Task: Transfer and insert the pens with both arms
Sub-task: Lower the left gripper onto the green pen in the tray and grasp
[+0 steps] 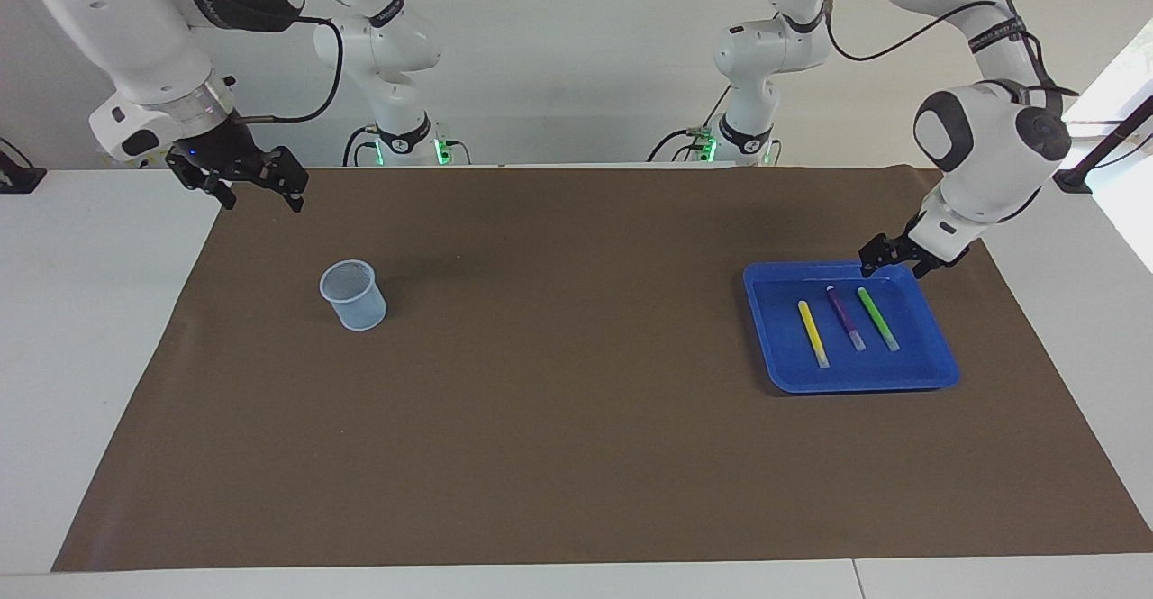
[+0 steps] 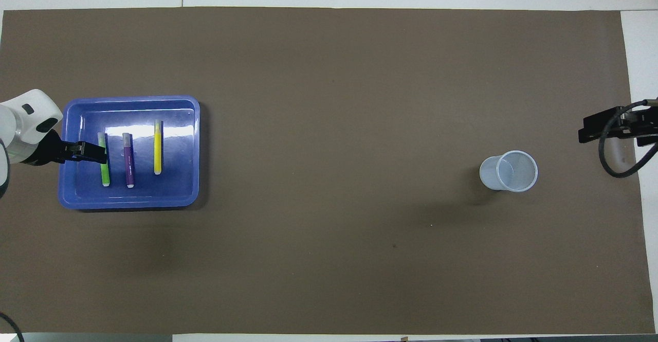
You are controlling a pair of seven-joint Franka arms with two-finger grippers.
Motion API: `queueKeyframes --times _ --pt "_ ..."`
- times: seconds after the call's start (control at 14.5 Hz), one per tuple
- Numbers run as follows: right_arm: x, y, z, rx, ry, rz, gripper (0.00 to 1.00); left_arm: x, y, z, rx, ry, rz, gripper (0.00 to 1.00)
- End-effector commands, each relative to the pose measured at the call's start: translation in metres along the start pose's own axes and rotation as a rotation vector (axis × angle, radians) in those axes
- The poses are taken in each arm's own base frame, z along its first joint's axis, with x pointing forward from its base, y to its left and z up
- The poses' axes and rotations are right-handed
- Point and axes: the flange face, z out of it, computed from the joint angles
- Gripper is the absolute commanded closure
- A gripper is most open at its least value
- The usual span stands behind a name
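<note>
Left gripper (image 1: 897,258) jaws wide, above tray (image 1: 937,374) rim facing, overlapping green pen (image 2: 105,169) overhead, right gripper (image 1: 257,195) jaws wide

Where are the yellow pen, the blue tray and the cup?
yellow pen (image 1: 812,333), facing view, middle of its barrel.
blue tray (image 1: 758,311), facing view, bare floor by its rim.
cup (image 1: 356,306), facing view, its side wall.
</note>
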Motion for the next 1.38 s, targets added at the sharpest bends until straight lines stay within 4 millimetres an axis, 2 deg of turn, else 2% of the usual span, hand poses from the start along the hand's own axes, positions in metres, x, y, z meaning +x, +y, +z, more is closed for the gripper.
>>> queueKeyframes --times 0.0,0.28,0.62,0.83,1.03,1.31 --pt "-0.003 -0.001 -0.002 0.010 -0.010 0.012 0.00 0.013 -0.015 0.029 0.018 0.008 0.020 0.00" --pt "-0.003 -0.001 -0.002 0.010 -0.010 0.012 0.00 0.024 -0.031 0.062 0.023 0.030 -0.002 0.00" --pt "-0.003 -0.001 -0.001 0.010 -0.012 0.012 0.00 0.025 -0.031 0.073 0.018 0.014 -0.004 0.08" --pt "-0.003 -0.001 -0.001 0.011 -0.012 0.012 0.00 0.027 -0.030 0.074 0.022 0.032 -0.007 0.11" --pt "-0.003 -0.001 -0.001 0.010 -0.012 0.012 0.00 0.028 -0.028 0.074 0.021 0.034 -0.009 0.26" --pt "-0.003 0.000 -0.001 0.010 -0.012 0.013 0.00 0.028 -0.026 0.074 0.022 0.037 -0.011 0.62"
